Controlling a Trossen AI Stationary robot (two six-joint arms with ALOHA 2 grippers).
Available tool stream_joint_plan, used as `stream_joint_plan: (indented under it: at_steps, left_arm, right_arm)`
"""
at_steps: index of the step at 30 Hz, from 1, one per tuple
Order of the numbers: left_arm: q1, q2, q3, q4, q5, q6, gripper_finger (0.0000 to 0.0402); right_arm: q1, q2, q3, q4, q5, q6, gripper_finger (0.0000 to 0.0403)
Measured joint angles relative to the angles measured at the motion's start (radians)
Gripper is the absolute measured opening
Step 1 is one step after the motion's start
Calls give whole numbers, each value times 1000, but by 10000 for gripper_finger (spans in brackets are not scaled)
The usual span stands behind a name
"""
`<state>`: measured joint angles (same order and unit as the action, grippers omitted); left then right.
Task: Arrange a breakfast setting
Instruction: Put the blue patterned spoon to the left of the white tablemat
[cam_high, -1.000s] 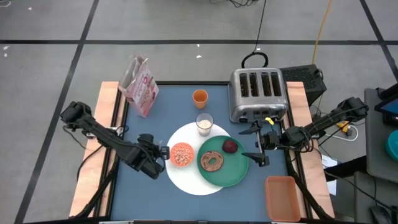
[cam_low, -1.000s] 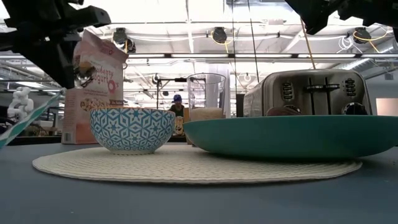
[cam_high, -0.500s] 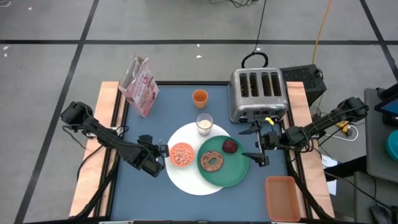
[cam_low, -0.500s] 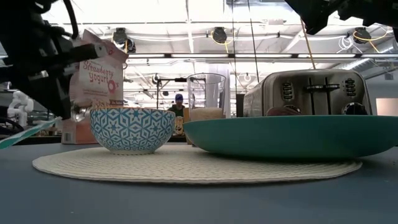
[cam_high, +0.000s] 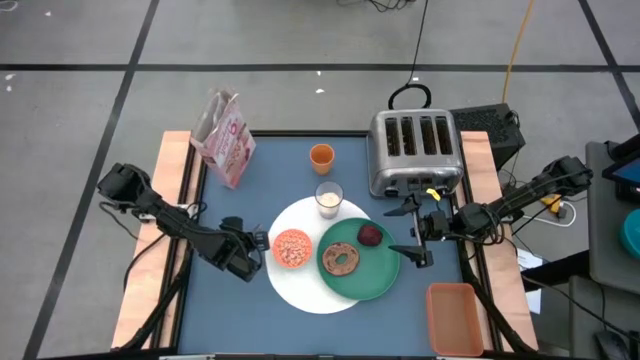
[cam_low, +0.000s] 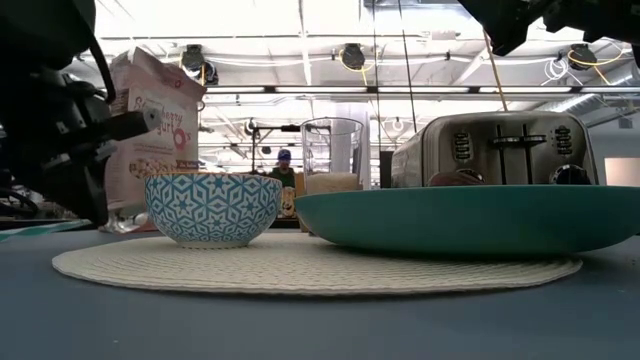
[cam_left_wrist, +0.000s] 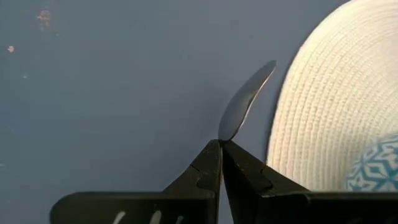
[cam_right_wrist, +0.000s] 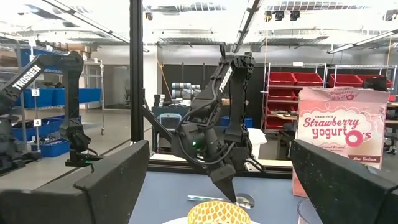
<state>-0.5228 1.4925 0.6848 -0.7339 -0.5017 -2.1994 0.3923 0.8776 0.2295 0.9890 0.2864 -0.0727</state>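
The large white plate (cam_high: 300, 292) carries the cereal bowl (cam_high: 292, 248) and the green plate (cam_high: 378, 276), which holds the brown bagel (cam_high: 342, 260) and the dark red fruit (cam_high: 370, 235). The milk glass (cam_high: 328, 198) stands at the white plate's far rim, and the orange cup (cam_high: 321, 156) stands beyond it. My left gripper (cam_high: 247, 256) is just left of the white plate, low over the table, shut on the blue-handled spoon (cam_left_wrist: 245, 99). My right gripper (cam_high: 410, 232) is open and empty beside the green plate's right rim. My left gripper pinches the spoon between its two fingertips at the neck (cam_left_wrist: 222, 135), where the metal bowl meets the handle. The fingers come from above, slanting down. The spoon's bowl (cam_left_wrist: 247, 96) sticks out past the fingertips beside the white plate's rim. The handle (cam_low: 35, 229) lies almost level just above the table.
The silver toaster (cam_high: 415, 150) stands at the far right and the pink cereal box (cam_high: 225, 138) at the far left. An orange tray (cam_high: 455, 318) sits at the near right corner. Bare blue table (cam_high: 215, 310) lies left of the plates.
My left gripper has gone down toward the table beside the white plate's left rim, still shut on the spoon. The spoon's handle, which slanted upward before, has tipped to lie almost level at table height.
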Motion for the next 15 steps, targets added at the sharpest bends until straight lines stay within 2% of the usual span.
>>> stream_joint_plan:
  at_steps: [15]
  left_arm:
    - [25, 0, -21, 7, 2, 1, 19]
  right_arm:
    - [0, 0, 0, 0, 0, 0, 384]
